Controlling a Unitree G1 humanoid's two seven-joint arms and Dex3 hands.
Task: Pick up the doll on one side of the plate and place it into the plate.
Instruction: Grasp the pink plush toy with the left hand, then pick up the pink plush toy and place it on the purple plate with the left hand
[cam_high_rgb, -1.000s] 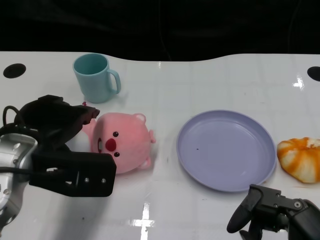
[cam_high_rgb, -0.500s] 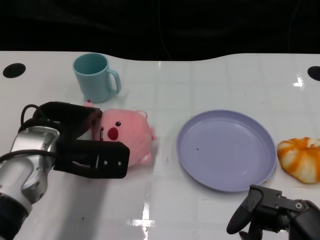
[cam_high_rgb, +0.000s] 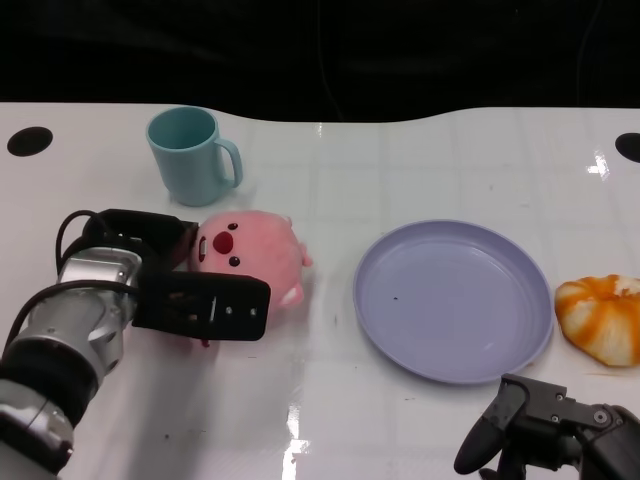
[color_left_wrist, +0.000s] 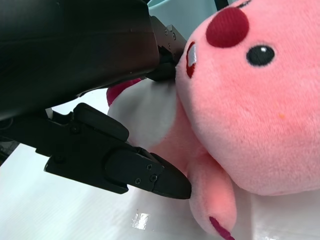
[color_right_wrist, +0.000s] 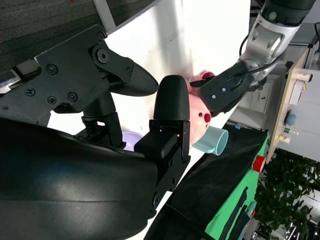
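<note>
The pink plush doll (cam_high_rgb: 255, 250) lies left of the lavender plate (cam_high_rgb: 455, 300), tipped with its face turned up. My left hand (cam_high_rgb: 190, 290) grips it: a flat black finger crosses the doll's front and other fingers wrap behind its left side. The left wrist view shows the doll (color_left_wrist: 250, 100) pressed against the black fingers (color_left_wrist: 115, 160). My right hand (cam_high_rgb: 545, 425) rests at the table's front edge, below the plate, holding nothing, fingers closed. The right wrist view shows the doll (color_right_wrist: 200, 110) far off, in the left hand (color_right_wrist: 225, 90).
A teal mug (cam_high_rgb: 190, 155) stands just behind the doll, close to my left hand. An orange and white plush toy (cam_high_rgb: 603, 318) lies right of the plate. Black holes mark the table's far corners (cam_high_rgb: 28, 140).
My left hand has closed in around the doll and the forearm has swung in from the left. The doll has been tipped up and shifted slightly away from the front edge. The right hand has stayed put.
</note>
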